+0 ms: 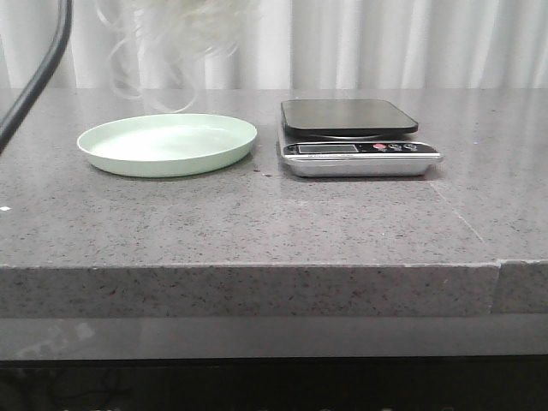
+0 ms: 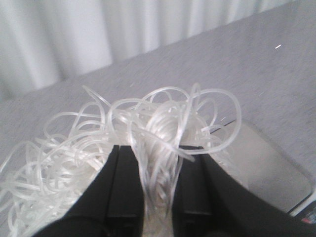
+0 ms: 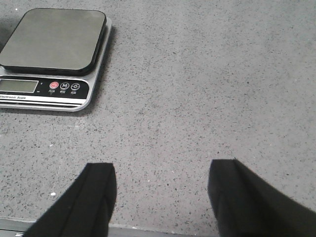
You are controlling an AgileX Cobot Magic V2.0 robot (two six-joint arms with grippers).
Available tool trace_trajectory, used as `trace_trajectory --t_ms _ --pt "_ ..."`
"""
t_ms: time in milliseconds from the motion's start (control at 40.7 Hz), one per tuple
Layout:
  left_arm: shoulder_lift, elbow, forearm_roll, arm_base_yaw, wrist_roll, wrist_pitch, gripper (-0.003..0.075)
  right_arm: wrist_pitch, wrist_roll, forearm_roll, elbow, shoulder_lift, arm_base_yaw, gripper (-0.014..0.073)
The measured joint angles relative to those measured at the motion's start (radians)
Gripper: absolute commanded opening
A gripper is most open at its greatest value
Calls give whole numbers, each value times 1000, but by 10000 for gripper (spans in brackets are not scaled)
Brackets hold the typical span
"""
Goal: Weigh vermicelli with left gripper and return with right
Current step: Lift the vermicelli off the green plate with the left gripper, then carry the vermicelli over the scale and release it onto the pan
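Note:
The vermicelli (image 2: pixel 148 138) is a wispy whitish bundle pinched between my left gripper's (image 2: pixel 159 150) black fingers. In the front view it hangs high above the pale green plate (image 1: pixel 167 144), its strands (image 1: pixel 171 38) trailing from the top edge; the left gripper itself is out of that view. The scale (image 1: pixel 355 137) stands right of the plate, its black platform bare; its corner shows in the left wrist view (image 2: pixel 276 168). My right gripper (image 3: pixel 160 170) is open and empty over bare table, nearer the front edge than the scale (image 3: pixel 52 54).
A black cable (image 1: pixel 38 73) crosses the front view's top left corner. A white curtain (image 1: pixel 385 43) hangs behind the grey speckled table (image 1: pixel 257 223). The table's front edge (image 3: pixel 163 229) lies just under the right fingers.

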Motion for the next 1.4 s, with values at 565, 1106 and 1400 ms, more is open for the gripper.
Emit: trace_trajectory --t_ms 565,1106,1400 --pt "335 -291 0 -158 0 0 148 0 0 0 0 0 0 514" --pt "455 -303 -2 -167 0 -2 491 0 0 0 0 0 0 514" --pt "318 -303 28 -171 0 108 491 0 0 0 0 0 0 514"
